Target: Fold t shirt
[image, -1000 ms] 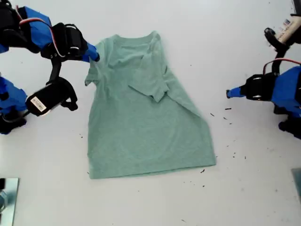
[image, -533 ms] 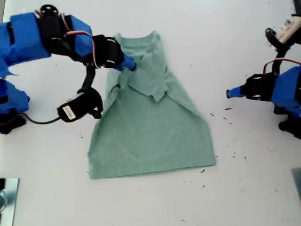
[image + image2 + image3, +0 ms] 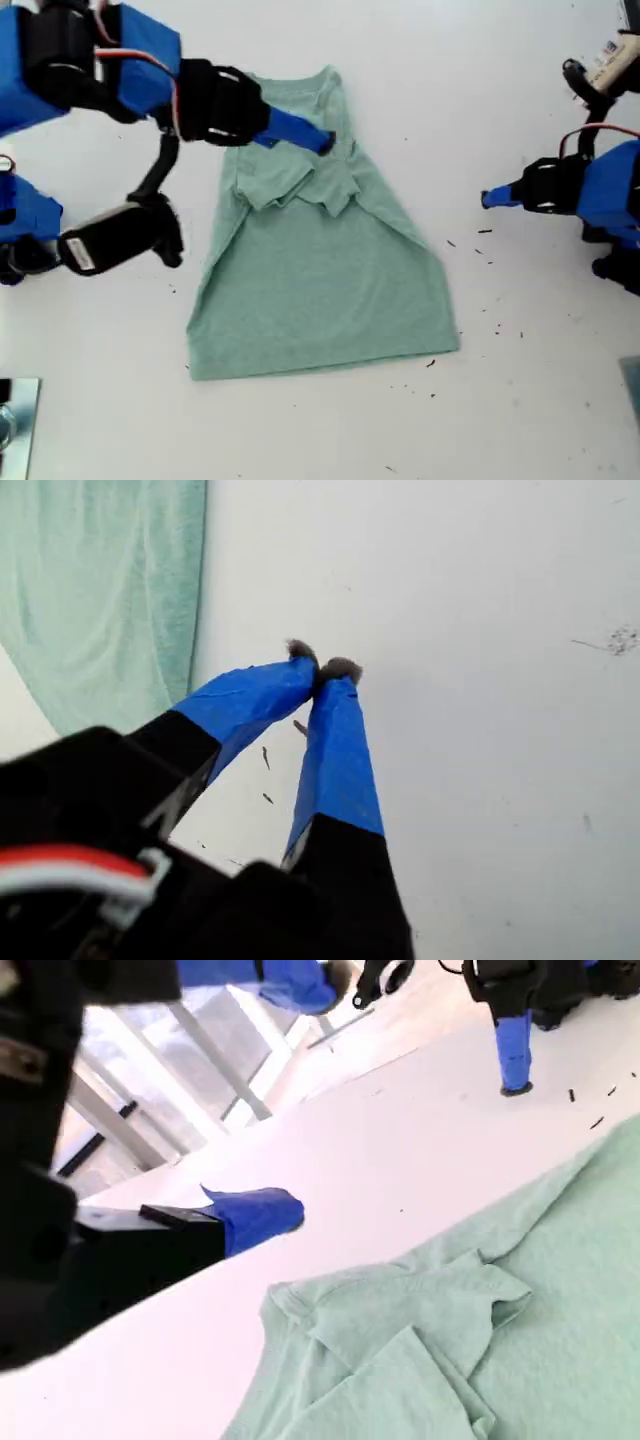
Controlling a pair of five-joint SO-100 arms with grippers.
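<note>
Your lighting was bright and even; the glossy white tabletop (image 3: 300,430) read nearly blown out in the exterior view, with only faint soft shadows. Your first wrist view was soft close in, the black gripper body blurred. Your second wrist view showed washed-out glare from pale slatted panels (image 3: 190,1070).

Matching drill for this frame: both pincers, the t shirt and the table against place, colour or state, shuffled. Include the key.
1. my first pincer
2. my second pincer
3. t shirt
4. table

A. pale green, sleeves folded inward
B. shut, tips over bare table
C. white with dark specks
D. over the shirt's collar end

Pairs: 1-B, 2-D, 3-A, 4-C
</note>
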